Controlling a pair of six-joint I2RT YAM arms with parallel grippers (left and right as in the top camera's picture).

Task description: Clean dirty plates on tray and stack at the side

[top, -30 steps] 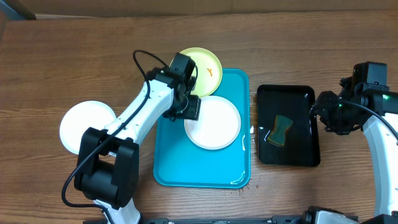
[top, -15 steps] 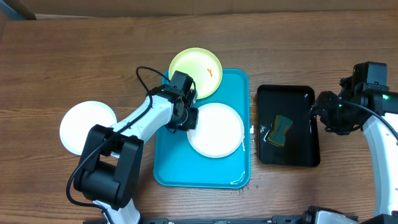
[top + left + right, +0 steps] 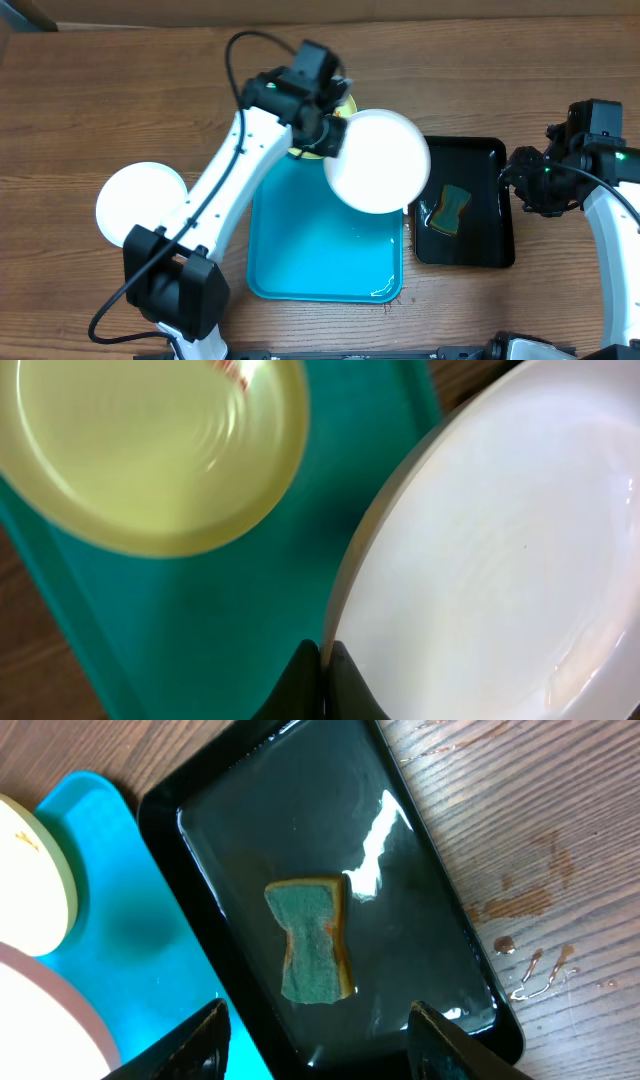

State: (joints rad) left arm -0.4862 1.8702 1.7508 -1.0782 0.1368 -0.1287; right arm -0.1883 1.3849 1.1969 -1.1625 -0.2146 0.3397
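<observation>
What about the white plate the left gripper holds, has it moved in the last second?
Yes. The white plate has risen off the turquoise tray and shifted right, toward the black tray.

plate (image 3: 377, 160) above tray (image 3: 320, 250) | sponge (image 3: 452, 208) in small tray (image 3: 480, 160), probably flat

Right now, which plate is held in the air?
The white plate in the left gripper; the other white plate lies on the table, the yellow-green plate partly on the turquoise tray.
</observation>
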